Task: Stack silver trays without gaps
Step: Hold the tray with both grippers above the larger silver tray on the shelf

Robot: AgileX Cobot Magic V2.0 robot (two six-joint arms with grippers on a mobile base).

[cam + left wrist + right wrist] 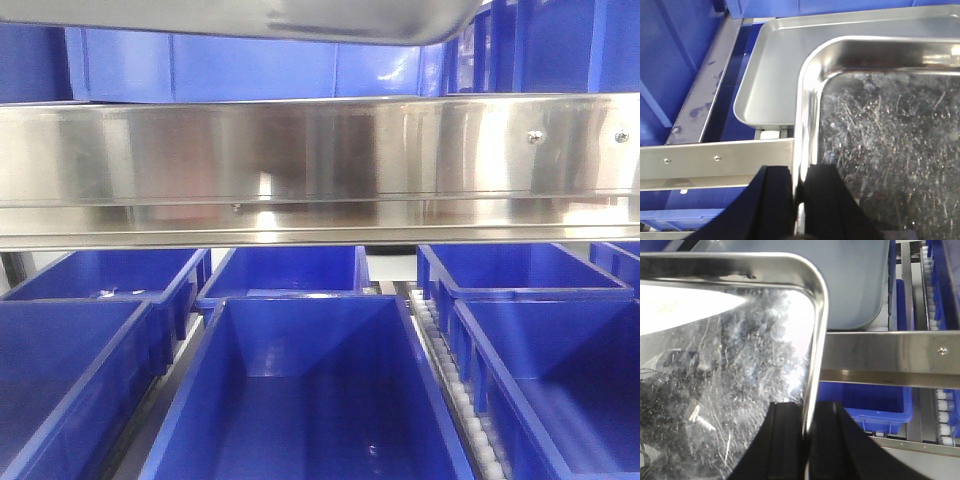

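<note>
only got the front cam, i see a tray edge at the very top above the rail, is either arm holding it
Observer: Yes. In the left wrist view, the left gripper has its fingers shut on the rim of the upper silver tray.
Operator: and the right arm
Observer: The right gripper is shut on that tray's rim as well, on its own side.
Operator: is there a second tray under it
Observer: Yes. A lower silver tray lies beneath. Its corner shows past the held tray's corner, so the two are not lined up.
</note>
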